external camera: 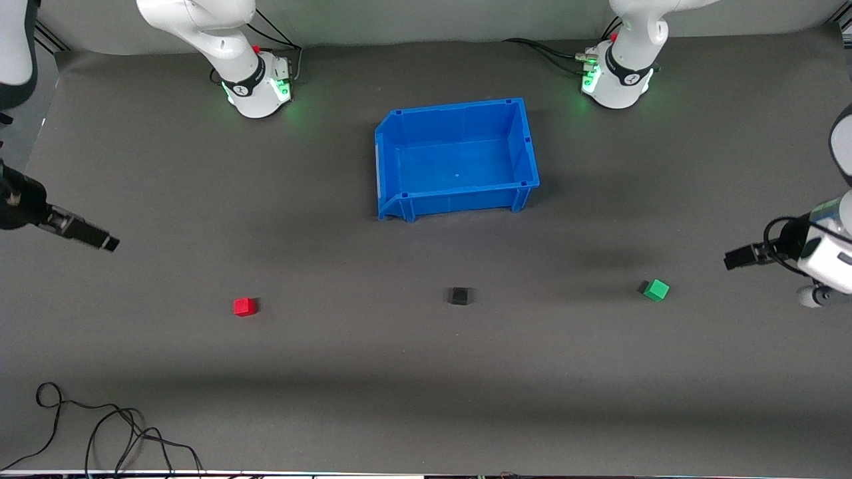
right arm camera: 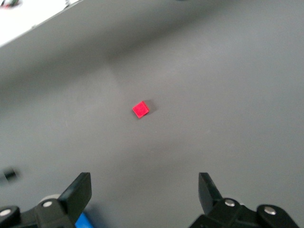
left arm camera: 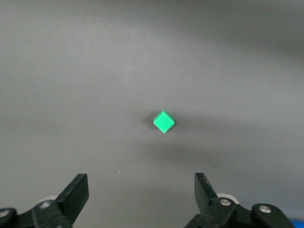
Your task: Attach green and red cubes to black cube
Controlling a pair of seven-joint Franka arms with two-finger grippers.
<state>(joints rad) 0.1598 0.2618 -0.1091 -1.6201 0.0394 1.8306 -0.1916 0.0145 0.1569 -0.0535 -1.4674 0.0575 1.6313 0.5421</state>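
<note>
Both claws hang spread wide and empty: the left gripper point(left arm camera: 141, 195) near the green cube point(external camera: 655, 290), the right gripper point(right arm camera: 144, 194) near the red cube point(external camera: 244, 306) (black cube point(external camera: 459, 295) lies between them).

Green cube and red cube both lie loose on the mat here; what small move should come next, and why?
Probably lower each open gripper toward its cube. The left gripper hangs over the mat with the green cube ahead of it; the right gripper likewise faces the red cube. The black cube sits between them, untouched.
</note>
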